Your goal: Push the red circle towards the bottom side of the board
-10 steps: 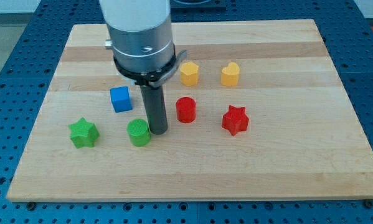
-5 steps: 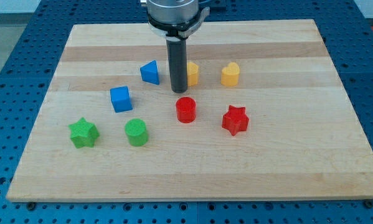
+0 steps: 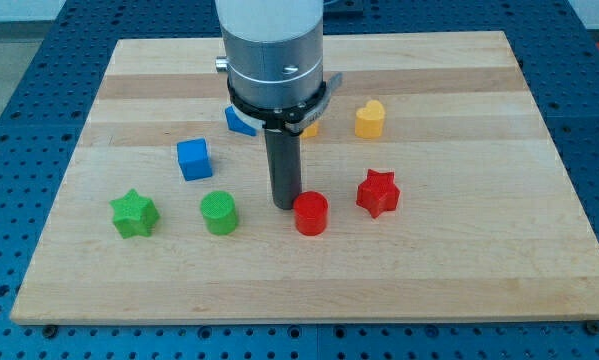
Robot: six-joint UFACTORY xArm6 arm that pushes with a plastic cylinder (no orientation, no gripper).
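My tip [image 3: 284, 205] is a bare rod with no jaws to open or close, touching the red circle [image 3: 311, 213] from its upper left, mid-board between green circle [image 3: 219, 213] and red star [image 3: 377, 193]; re-centre above it, else it drifts right

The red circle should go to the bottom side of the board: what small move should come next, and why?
Probably shift my tip to the top side of the red circle, then push down. My tip now sits at its upper left, so a straight push might send it rightwards, toward the red star.
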